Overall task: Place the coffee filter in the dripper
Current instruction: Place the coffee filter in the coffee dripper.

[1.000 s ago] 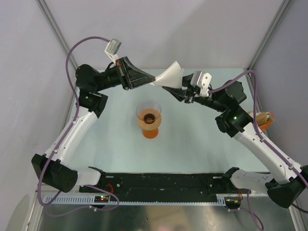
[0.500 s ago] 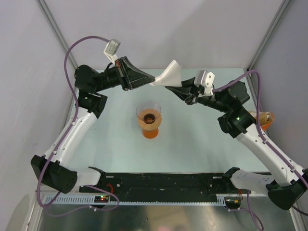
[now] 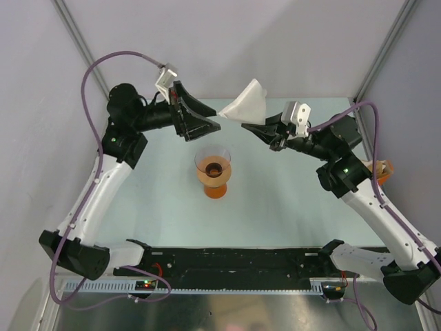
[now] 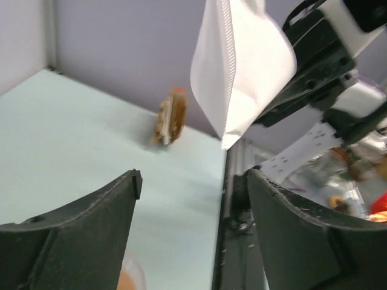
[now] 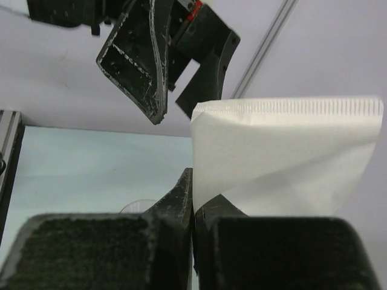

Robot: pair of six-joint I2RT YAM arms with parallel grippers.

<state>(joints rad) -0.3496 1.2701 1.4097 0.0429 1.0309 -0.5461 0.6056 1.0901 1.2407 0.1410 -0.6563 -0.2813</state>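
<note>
**A:** Entry one, upper left of the overhead view?

**B:** Left tool [image 3: 218, 118]. Its jaws are spread wide with nothing between them. A moment ago it pinched the pointed end of the coffee filter [image 3: 247, 105], and it has since let go.

**A:** Centre of the frame?

**B:** Dripper [image 3: 213, 169]. It stands upright on the counter [image 3: 289, 200] with no paper inside, below and between the two tools.

**A:** And the filter?

**B:** Upper centre, in the air, above and a little right of the dripper. Its point hangs just clear of the left jaws.

**A:** Right of that?

**B:** Right tool [image 3: 247, 126]. It is clenched on the filter's lower edge and is now the only holder.

**A:** Far right edge?

**B:** Paper stack [image 3: 375, 169], well apart from everything else.

**A:** Bearing on the task?

**B:** The handover looks finished. By my reckoning, lowering the filter into the dripper is all that remains.
</note>
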